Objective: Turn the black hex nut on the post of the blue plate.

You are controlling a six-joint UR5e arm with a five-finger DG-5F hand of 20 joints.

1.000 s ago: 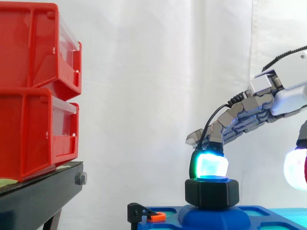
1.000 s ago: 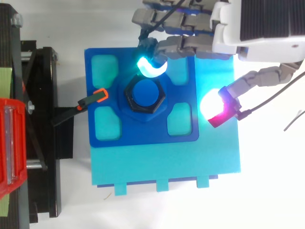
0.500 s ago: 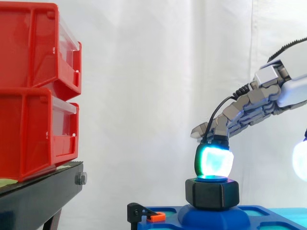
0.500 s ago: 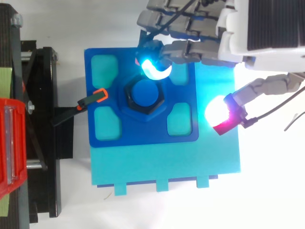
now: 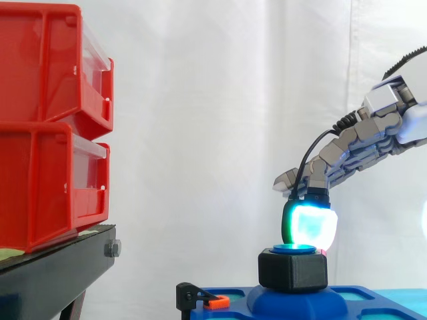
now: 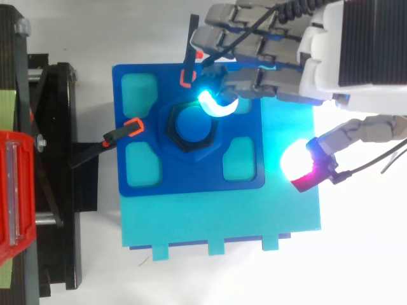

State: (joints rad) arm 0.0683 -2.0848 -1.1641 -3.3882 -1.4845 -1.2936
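**Fingertip sweeping across the nut's rim, no grip yet**

Starting with the robot hand [image 6: 267, 82]: comes in from about 2 o'clock in the top view, spread wide with fingers nearly straight, gripping nothing at all. Puts one cyan-glowing fingertip [image 6: 216, 103] over the 1 o'clock edge of the black hex nut [image 5: 293, 272]. Can't tell from the side view whether that pad actually presses on the top or just floats above it. Leaves the thumb pad [image 6: 297, 162] way out at 4 o'clock, well apart from the nut.

As for the nut itself: threaded on the blue post [image 6: 193, 124], dead centre of the blue plate [image 6: 191, 179], low down by the raised hub. Under the plate, a lighter teal board [image 6: 222, 222]. Two orange-tipped black clips on the plate, one at 9 o'clock [image 6: 130, 127] and one at 12 o'clock [image 6: 186, 76], the second just beside the fingers. Further out at 9 o'clock, red bins [image 5: 47, 127] on a black stand [image 5: 53, 273].

Reads to me like the early part of a turn, not just the lining-up. Next up, probably: bring the thumb in against the opposite flat for a pinch, or push the pad against a corner and sweep further round the post. Would expect a slip off the top rim otherwise. Also worth minding that 12 o'clock clip.
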